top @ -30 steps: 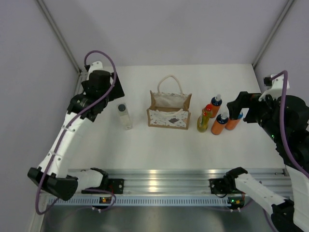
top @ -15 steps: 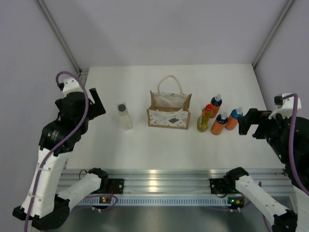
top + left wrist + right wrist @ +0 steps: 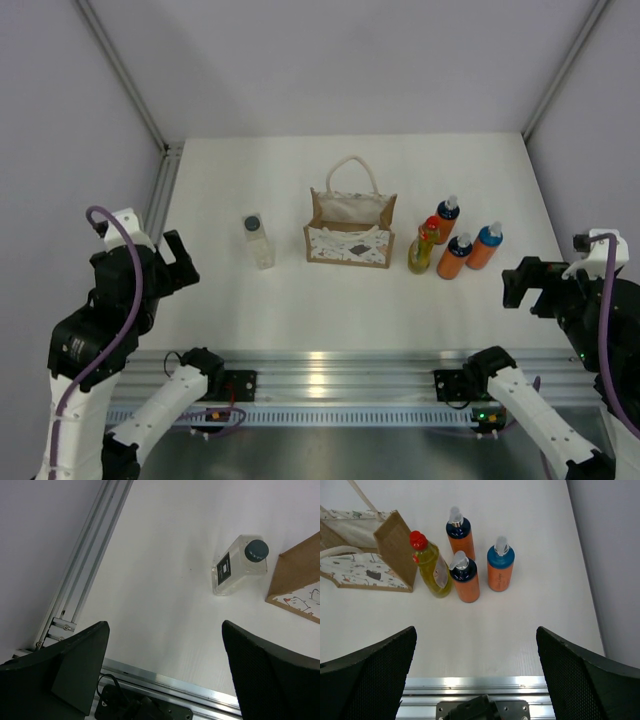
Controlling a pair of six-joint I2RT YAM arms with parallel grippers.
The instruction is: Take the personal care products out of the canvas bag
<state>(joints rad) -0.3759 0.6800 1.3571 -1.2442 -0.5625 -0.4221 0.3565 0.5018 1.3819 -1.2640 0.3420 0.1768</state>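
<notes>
The canvas bag (image 3: 350, 230) stands upright mid-table; its corner shows in the left wrist view (image 3: 297, 582) and its side in the right wrist view (image 3: 395, 547). The clear bottle with dark cap (image 3: 258, 240) stands left of it (image 3: 239, 565). Right of the bag stand the yellow-green bottle with red cap (image 3: 423, 246) (image 3: 431, 565) and three orange bottles (image 3: 453, 257) (image 3: 465, 577), (image 3: 446, 217) (image 3: 458, 532), (image 3: 484, 245) (image 3: 500, 562). My left gripper (image 3: 172, 262) (image 3: 165, 670) is open and empty near the front left edge. My right gripper (image 3: 522, 285) (image 3: 476, 672) is open and empty at the front right.
An aluminium rail (image 3: 330, 365) runs along the table's near edge (image 3: 475, 682). A second rail (image 3: 90, 560) lines the left edge. Grey walls enclose the table on the left, back and right.
Both arms have drawn back toward the near edge and outward, away from the bottles. The bag and bottles have not moved.
</notes>
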